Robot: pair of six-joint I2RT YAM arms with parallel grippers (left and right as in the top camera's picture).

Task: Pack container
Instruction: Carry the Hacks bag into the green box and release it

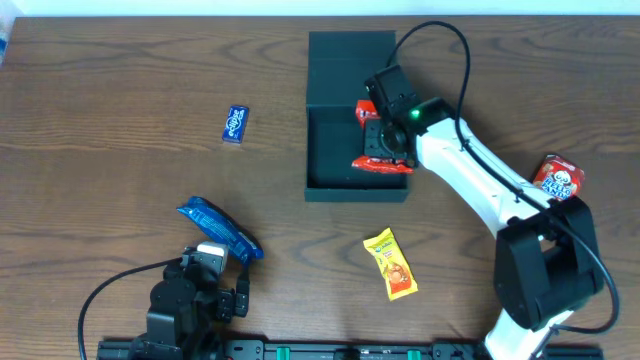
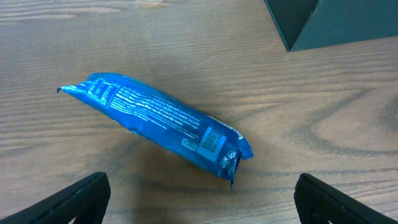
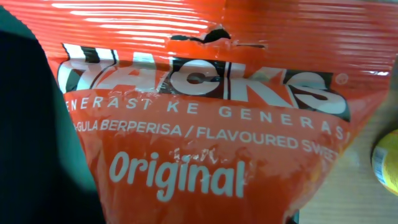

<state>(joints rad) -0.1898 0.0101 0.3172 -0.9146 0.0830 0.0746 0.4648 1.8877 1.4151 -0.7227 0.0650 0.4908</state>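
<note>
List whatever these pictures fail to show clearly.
Right gripper fingers: overhead, hidden under its own wrist; right wrist view, the orange packet fills the frame.
Container floor: overhead, partly covered by the right arm and packet.
Small blue packet: overhead, print too small to read.
Yellow object: right wrist view, cut by the right edge.
Left gripper fingertips: left wrist view, cut by the bottom edge.

In the container [image 1: 330, 140] a Hacks packet [image 1: 372, 163] is seen — a small bar [image 1: 235, 124] is laid at nine o'clock, a sachet [image 1: 390, 265] at six.
</note>
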